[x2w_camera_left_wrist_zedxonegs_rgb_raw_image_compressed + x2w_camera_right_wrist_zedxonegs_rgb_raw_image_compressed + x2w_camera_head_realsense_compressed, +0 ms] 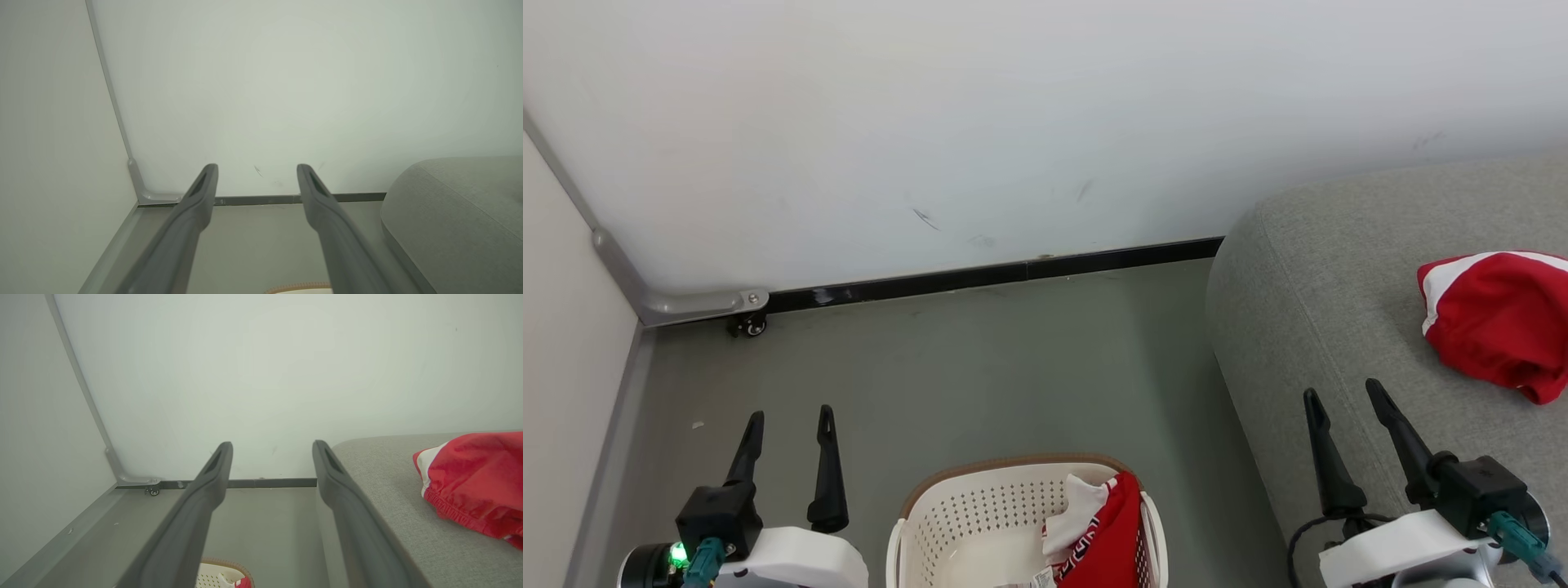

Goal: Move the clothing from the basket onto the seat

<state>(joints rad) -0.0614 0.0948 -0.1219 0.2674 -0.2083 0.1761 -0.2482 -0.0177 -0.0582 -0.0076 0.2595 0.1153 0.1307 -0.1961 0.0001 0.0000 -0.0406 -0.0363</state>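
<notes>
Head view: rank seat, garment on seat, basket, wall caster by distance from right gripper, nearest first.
1. Seat: right gripper hangs over its left edge.
2. Garment: on the seat, to the right.
3. Basket: on the floor, left.
4. Caster: far left, at the wall.

The seat (1307, 278) is covered in grey woven cloth, matt and finely grained. The clothing on the seat (1499, 327) is thin red cloth with white panels, smooth and faintly shiny, with a puckered hem. The clothing in the basket (1111, 535) is soft red and white cloth. The basket (980, 510) is smooth cream plastic with perforated walls; its rim (1013, 461) is brown with a woven look. The fingers (829, 482) of the left gripper (792, 413) and right gripper (1343, 389) are dark, matt and smooth. The floor (980, 367) is grey, smooth and matt. The wall (1013, 122) is white, matt and scuffed. The skirting (1013, 272) is black and glossy. The corner rail (686, 305) is grey satin metal.
</notes>
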